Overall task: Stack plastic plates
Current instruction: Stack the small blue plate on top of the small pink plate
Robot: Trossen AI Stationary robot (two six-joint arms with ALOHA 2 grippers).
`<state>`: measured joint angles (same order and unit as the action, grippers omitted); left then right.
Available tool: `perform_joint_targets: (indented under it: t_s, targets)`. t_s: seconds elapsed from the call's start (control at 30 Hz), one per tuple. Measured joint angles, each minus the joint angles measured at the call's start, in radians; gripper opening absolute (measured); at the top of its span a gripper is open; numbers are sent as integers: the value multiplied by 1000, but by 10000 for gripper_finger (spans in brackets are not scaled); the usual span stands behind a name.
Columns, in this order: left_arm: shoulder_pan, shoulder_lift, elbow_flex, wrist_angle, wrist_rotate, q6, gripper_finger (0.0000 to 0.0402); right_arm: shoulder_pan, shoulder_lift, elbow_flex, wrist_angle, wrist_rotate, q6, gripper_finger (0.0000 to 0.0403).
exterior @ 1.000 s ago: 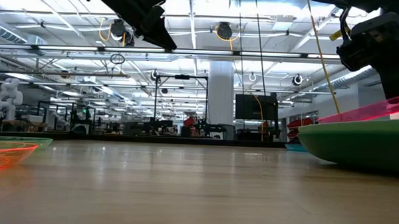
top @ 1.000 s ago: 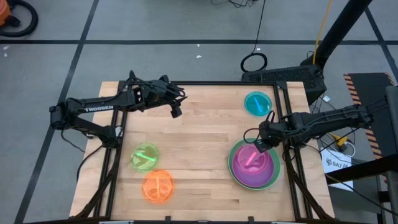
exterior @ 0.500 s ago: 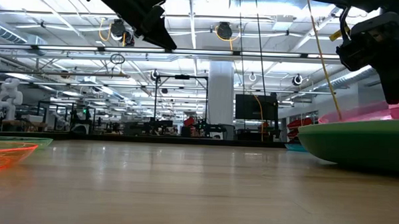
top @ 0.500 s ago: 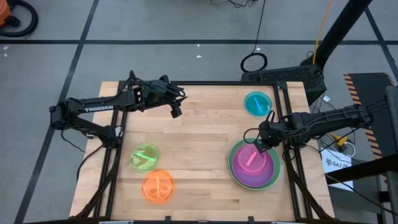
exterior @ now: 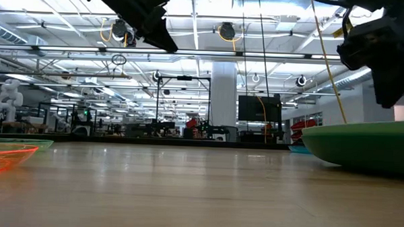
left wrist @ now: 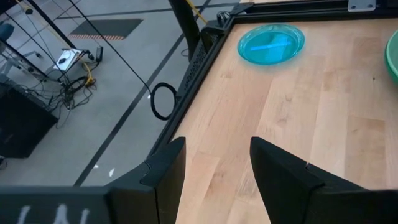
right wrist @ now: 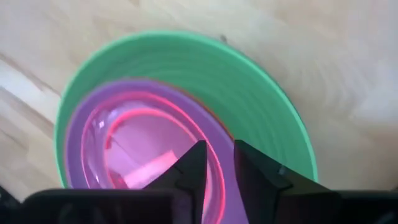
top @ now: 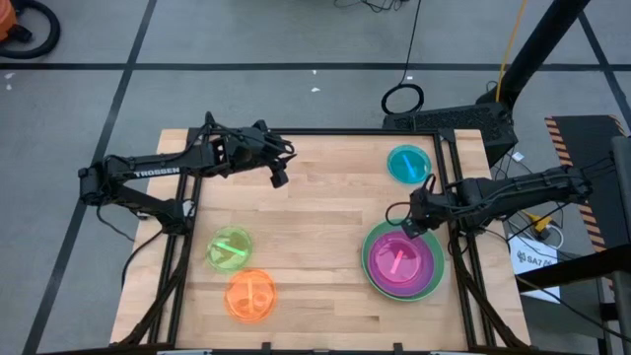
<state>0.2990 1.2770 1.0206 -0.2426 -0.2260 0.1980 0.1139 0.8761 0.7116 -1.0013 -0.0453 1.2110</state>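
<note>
From above, the stack sits near the table's [top: 315,212] right edge: a green plate [top: 431,284] at the bottom, a purple plate [top: 375,264] on it, and the pink plate [top: 397,264] lying flat in the middle. The right gripper [top: 413,223] hovers over the stack's far rim, above the plates and holding nothing. The blue plate [top: 408,164] lies alone near the far right corner, well apart from the stack. The lime plate [top: 230,248] and the orange plate [top: 249,295] sit together at the near left. The left gripper [top: 279,178] waits over the far left of the table.

At table height, the green plate [exterior: 362,146] fills the right side, and the right gripper [exterior: 386,59] hangs clear above it, nothing in its fingers. The orange plate's rim [exterior: 5,154] glows at the left edge.

The left wrist camera shows its own jaws parted wide and empty, the blue plate [left wrist: 271,43] far ahead across the wood.

The right wrist camera looks down on pink [right wrist: 146,149] nested in purple [right wrist: 84,127] nested in green [right wrist: 261,93]. Its two fingers [right wrist: 193,165] show only a narrow gap, with no plate between them; how wide they stand is hard to judge from here.

So the pink one looks placed, and this is the let-go-and-lift beat. Next, I'd say, comes a reach for another small plate, the blue being nearest. That calls for jaws spread over its thin rim and a low, careful approach.
</note>
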Motion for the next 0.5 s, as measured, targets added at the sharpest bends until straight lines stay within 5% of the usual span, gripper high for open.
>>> perform_joint_targets:
  t_s: [0.5]
  targets:
    - [-32,0,0,20,1,6,186,-32,22,1,218,298,-93,73]
